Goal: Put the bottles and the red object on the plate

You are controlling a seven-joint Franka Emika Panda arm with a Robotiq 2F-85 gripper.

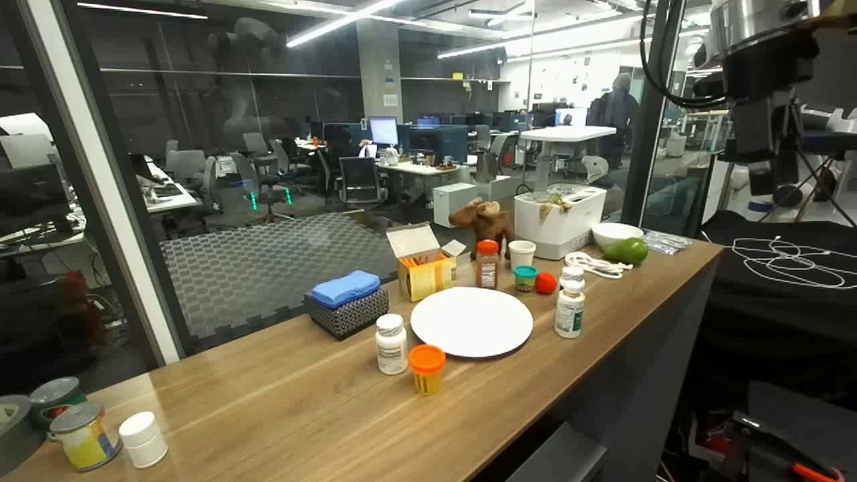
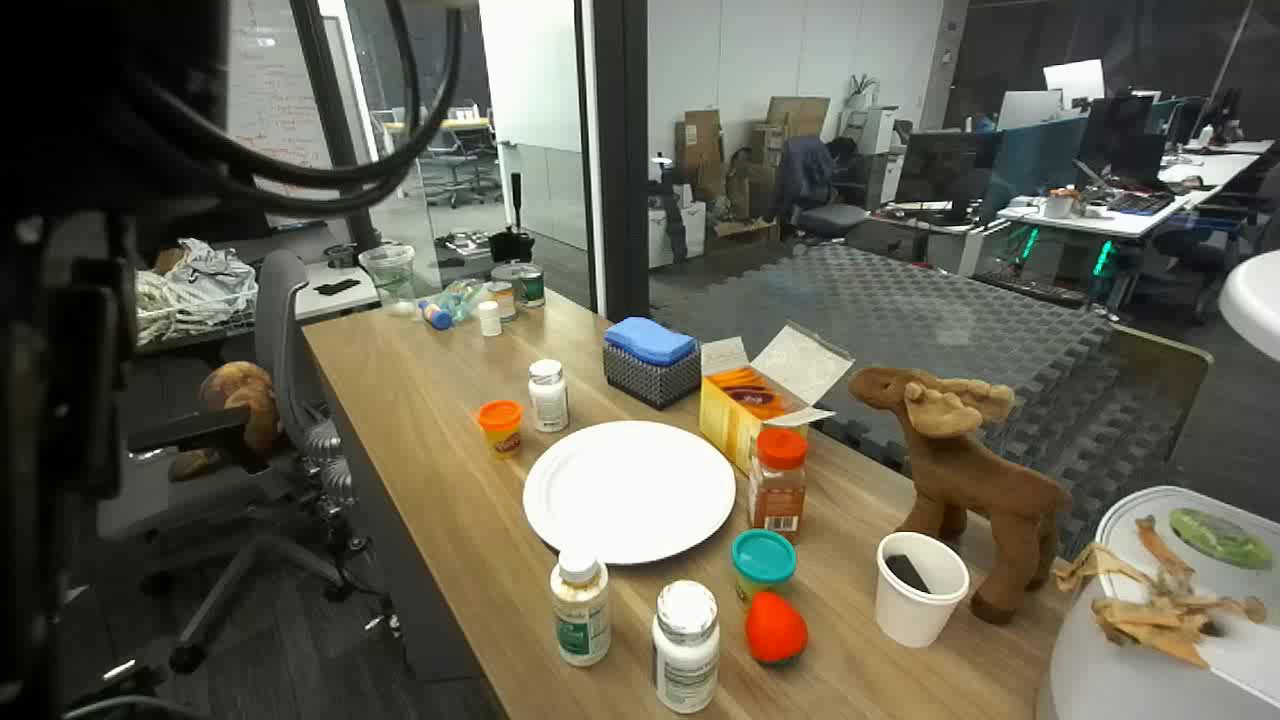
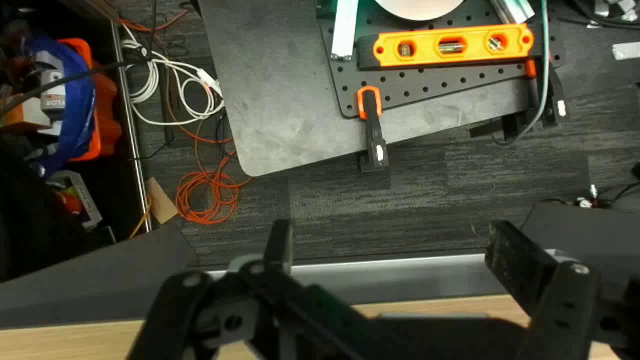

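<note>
The white plate [image 1: 471,321] lies bare mid-table in both exterior views [image 2: 630,492]. A white bottle [image 1: 392,345] stands beside it. At the plate's other side stand a bottle with a green label [image 1: 570,313] and another white bottle [image 2: 686,650], partly hidden in an exterior view. The red object [image 2: 775,628], a small rounded orange-red piece, sits near these two; it also shows in an exterior view [image 1: 546,283]. My gripper [image 3: 390,245] is open and empty, fingers wide apart. It [image 1: 763,177] hangs high beyond the table's edge, away from the bottles.
An orange-lidded tub [image 1: 427,371], a teal-lidded tub [image 2: 763,562], a red-capped jar [image 2: 778,485], a yellow box [image 1: 428,274] and a blue-topped box [image 1: 347,301] surround the plate. A toy moose [image 2: 965,490], paper cup [image 2: 920,590] and white bin [image 1: 561,217] stand farther along. Cans [image 1: 84,435] and a small white bottle [image 1: 142,440] stand at one end.
</note>
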